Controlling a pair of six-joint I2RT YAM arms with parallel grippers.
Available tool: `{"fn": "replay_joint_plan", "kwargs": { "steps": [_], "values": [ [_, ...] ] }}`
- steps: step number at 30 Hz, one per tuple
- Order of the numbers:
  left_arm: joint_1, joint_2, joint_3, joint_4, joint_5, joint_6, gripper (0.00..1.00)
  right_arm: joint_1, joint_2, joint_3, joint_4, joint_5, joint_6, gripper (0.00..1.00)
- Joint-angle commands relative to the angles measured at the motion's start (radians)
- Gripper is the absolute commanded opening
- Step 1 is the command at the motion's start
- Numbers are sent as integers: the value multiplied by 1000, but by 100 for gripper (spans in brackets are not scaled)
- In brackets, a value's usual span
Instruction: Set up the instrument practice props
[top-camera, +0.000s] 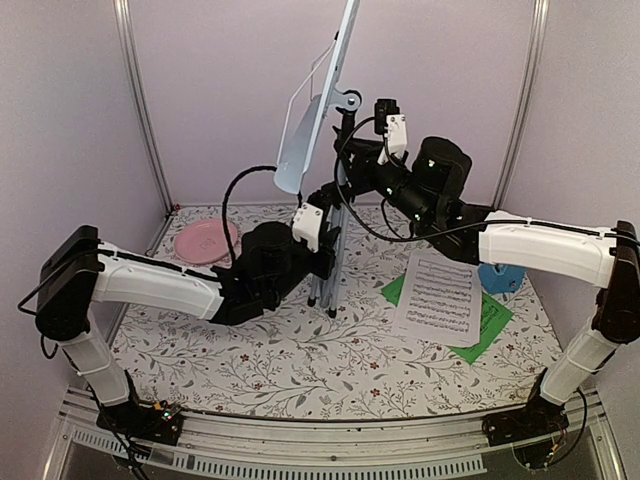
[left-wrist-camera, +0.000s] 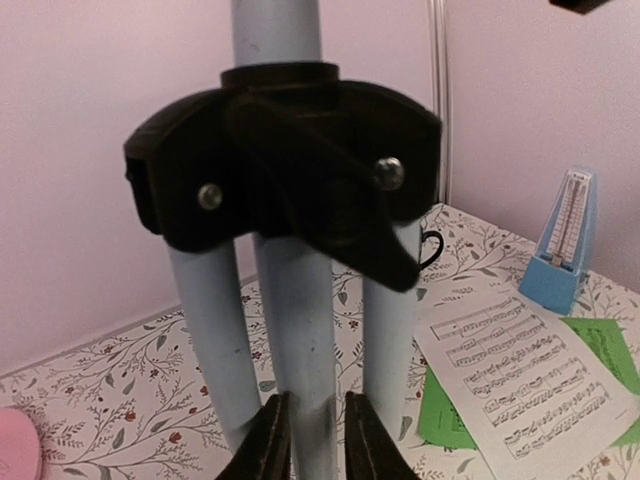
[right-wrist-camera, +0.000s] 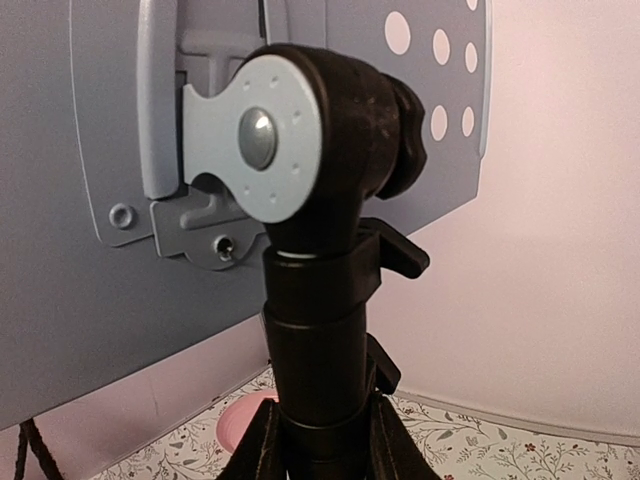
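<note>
The music stand (top-camera: 310, 120) stands upright at mid-table, its pale perforated desk (right-wrist-camera: 60, 150) tilted above the black head joint. My right gripper (right-wrist-camera: 322, 430) is shut on the stand's black post (right-wrist-camera: 315, 330) just under that joint, and reaches it from the right (top-camera: 352, 170). My left gripper (left-wrist-camera: 318, 420) sits low at the folded tripod (top-camera: 328, 275). Its jaws flank the middle leg (left-wrist-camera: 300, 330) and stand slightly apart, with a thin gap at the right pad. White sheet music (top-camera: 437, 297) lies on a green page (top-camera: 490, 325). The blue metronome (top-camera: 500, 277) stands behind them.
A pink plate (top-camera: 205, 240) lies at the back left, close behind my left arm. The three tripod legs hang close together under a black collar (left-wrist-camera: 280, 160). Pale walls with metal corner rails close the back and both sides. A black cable loops over my left arm.
</note>
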Motion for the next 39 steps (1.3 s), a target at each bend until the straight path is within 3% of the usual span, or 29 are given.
{"fn": "replay_joint_plan", "kwargs": {
  "steps": [1, 7, 11, 19, 32, 39],
  "values": [
    [34, -6, -31, 22, -39, -9, 28, 10, -48, 109, 231, 15, 0, 0],
    [56, -95, -163, 89, 54, 66, 36, 10, -46, 115, 230, 20, -21, 0],
    [80, -156, -229, 102, 53, 99, 36, 11, -38, 127, 229, 19, -34, 0],
    [109, -132, -178, 83, 142, 125, 47, 11, -25, 142, 224, 15, -30, 0],
    [109, -3, -51, 94, 97, 99, 46, 18, -8, 163, 222, 16, -28, 0],
    [109, 40, -40, 124, 8, 140, 33, 19, -15, 165, 216, 21, -34, 0]
  ]
}}
